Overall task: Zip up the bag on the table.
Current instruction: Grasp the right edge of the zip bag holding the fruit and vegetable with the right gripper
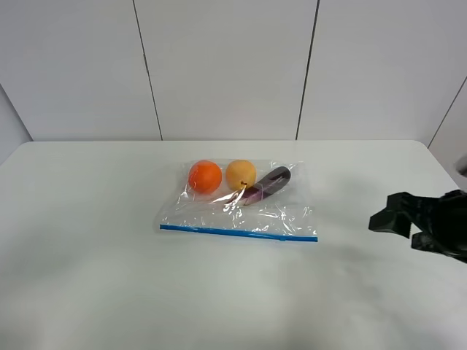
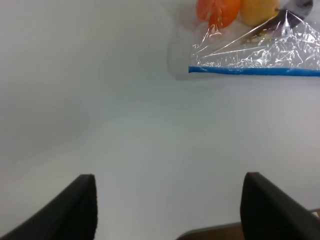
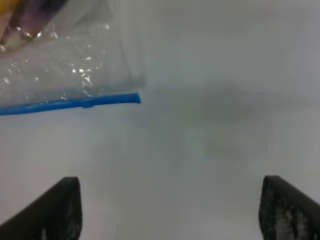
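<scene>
Item: bag [image 1: 241,204], flat near the middle of the table [image 1: 109,255]; sealing judged not yet begun.
The blue zipper strip [image 1: 238,233] ran along the bag's near long edge. An orange fruit [image 1: 205,176], a yellow fruit [image 1: 241,174] and a purple vegetable [image 1: 268,184] lay inside at the far edge. The right gripper [image 1: 394,227] stood well apart from the bag off the strip's right end, jaws spread wide and holding nothing. The left gripper [image 2: 170,207], outside the high view, was likewise spread wide and empty, with the strip's left end ahead of it. Whether any of the strip was pressed shut could not be told. Left to do, by judgement: approach, hold one end, and run the strip closed.
</scene>
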You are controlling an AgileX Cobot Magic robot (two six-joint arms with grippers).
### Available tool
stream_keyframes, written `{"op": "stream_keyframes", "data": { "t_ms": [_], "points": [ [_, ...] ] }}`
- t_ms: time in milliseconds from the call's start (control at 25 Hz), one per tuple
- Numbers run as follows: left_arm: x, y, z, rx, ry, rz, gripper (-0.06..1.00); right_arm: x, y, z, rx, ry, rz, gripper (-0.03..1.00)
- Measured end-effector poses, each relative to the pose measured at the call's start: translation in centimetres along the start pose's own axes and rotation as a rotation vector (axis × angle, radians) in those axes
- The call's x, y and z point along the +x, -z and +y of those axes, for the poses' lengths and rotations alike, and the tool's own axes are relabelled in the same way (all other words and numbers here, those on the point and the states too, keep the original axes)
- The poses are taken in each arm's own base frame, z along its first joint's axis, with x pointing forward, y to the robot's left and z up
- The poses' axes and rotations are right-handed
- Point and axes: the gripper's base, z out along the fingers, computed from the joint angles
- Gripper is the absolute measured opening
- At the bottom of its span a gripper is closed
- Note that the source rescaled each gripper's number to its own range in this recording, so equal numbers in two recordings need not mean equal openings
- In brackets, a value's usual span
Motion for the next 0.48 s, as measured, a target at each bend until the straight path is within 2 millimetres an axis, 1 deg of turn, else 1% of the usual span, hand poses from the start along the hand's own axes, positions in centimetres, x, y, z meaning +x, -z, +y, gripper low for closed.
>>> {"op": "stream_keyframes", "data": {
  "t_ms": [120, 320, 480],
  "points": [
    [0.0, 0.0, 0.0, 0.0, 0.0, 0.001, 0.94, -0.5, -2.3, -0.3, -0.029, 0.009, 0.028, 0.96],
    [0.0, 0.0, 0.0, 0.0, 0.0, 0.001, 0.94, -0.7, -4.4, -0.7, -0.058, 0.04, 0.045, 0.93],
    [0.0, 0.0, 0.0, 0.0, 0.0, 0.001, 0.94, -1.2, -5.9, -0.9, -0.078, 0.049, 0.053, 0.93]
  ]
}}
